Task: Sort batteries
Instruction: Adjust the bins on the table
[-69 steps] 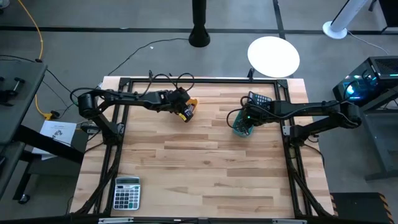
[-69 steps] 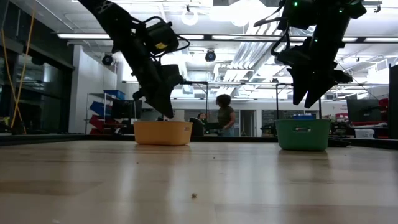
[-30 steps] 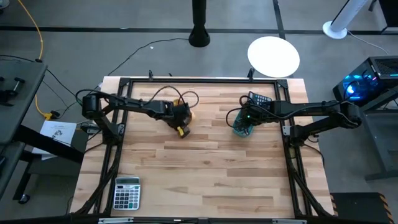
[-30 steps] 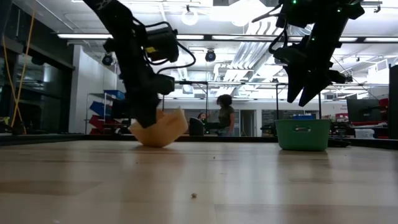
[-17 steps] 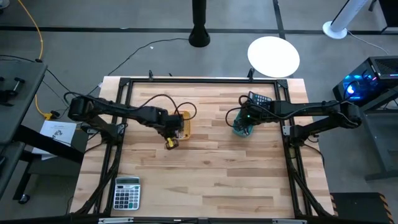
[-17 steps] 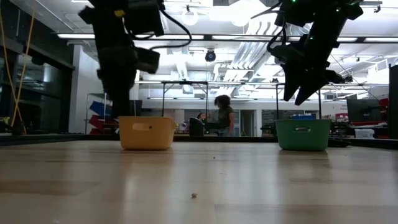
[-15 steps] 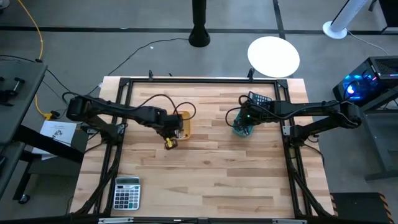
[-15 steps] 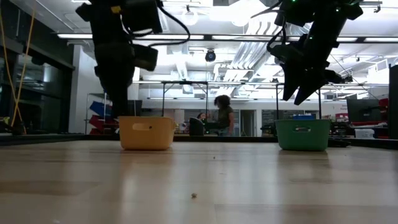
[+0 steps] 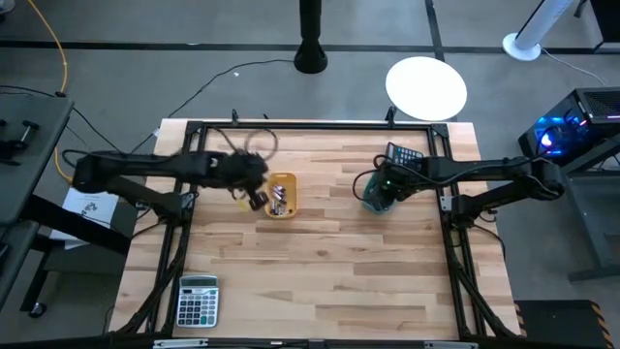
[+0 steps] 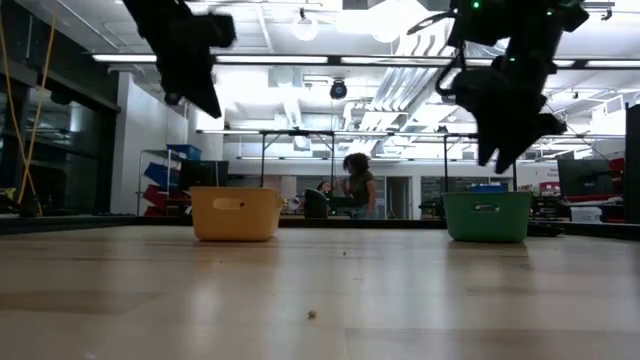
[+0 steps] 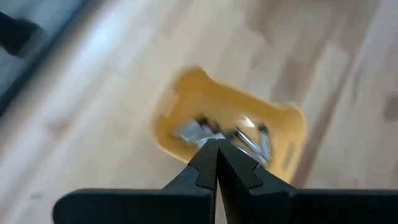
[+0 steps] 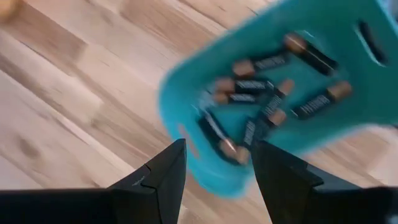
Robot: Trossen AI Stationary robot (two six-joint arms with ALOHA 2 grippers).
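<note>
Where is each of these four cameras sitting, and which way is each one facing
High view: above the table, looking straight down; both arms, yellow tray, teal tray.
Low view: at tabletop height, looking level into the room; both arms hang in from above.
Left wrist view: looks past the shut left claw at the yellow tray.
Right wrist view: looks past the open right claw at batteries in the teal tray.
Shared: high and low views both show both trays.

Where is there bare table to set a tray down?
The wide wood between the yellow tray and teal tray is bare, as is the whole near half apart from the calculator at its left corner. It is crowded at the back right, around the teal tray and second calculator.
</note>
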